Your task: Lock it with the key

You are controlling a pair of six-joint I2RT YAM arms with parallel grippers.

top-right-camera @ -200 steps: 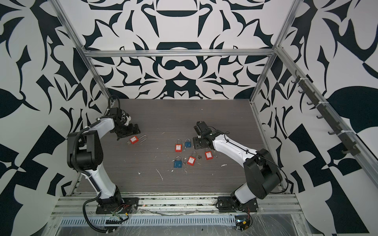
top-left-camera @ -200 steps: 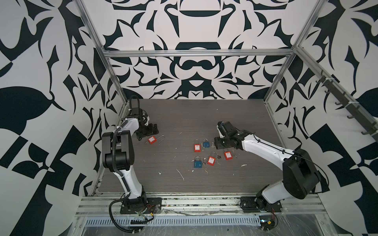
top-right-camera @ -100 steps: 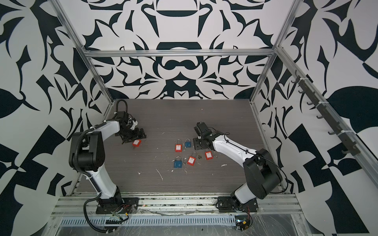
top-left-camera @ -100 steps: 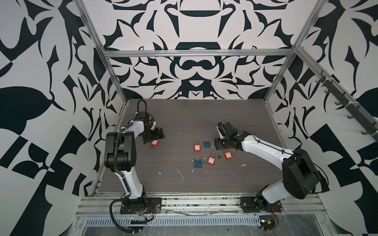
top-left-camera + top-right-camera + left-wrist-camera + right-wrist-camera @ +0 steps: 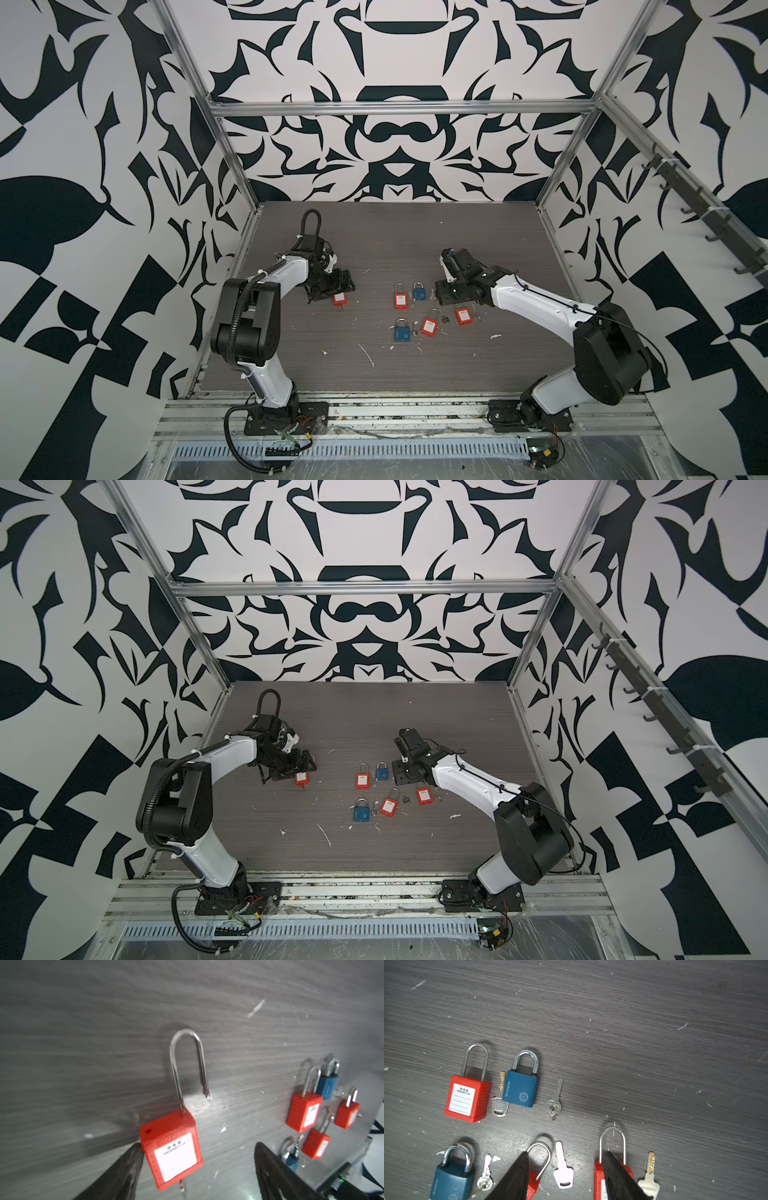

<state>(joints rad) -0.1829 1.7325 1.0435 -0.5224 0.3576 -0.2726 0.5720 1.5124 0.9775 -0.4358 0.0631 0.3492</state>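
Observation:
A red padlock [image 5: 172, 1147] lies on the table with its shackle [image 5: 187, 1064] swung open and a key [image 5: 182, 1187] sticking out of its base. My left gripper [image 5: 198, 1145] is open around it: one finger [image 5: 124, 1167] touches the lock's side, the other stands well apart. In both top views this padlock [image 5: 340, 298] [image 5: 302, 778] shows just below the left gripper [image 5: 338, 286], shackle hidden. My right gripper [image 5: 566, 1153] is open over the middle cluster, a loose pale key [image 5: 562, 1169] on the table between its fingers.
Several more padlocks lie mid-table: red [image 5: 400, 300], blue [image 5: 419, 293], blue [image 5: 401, 332], red [image 5: 430, 325], red [image 5: 463, 315]. Loose keys lie among them, one with a ring [image 5: 554, 1101] and a brass-tipped one [image 5: 649, 1178]. White scraps litter the table [image 5: 415, 232].
My left arm has swung right and toward the front, and the red padlock has shifted and turned with it. Its jaws have narrowed a little. The right arm has hardly moved.

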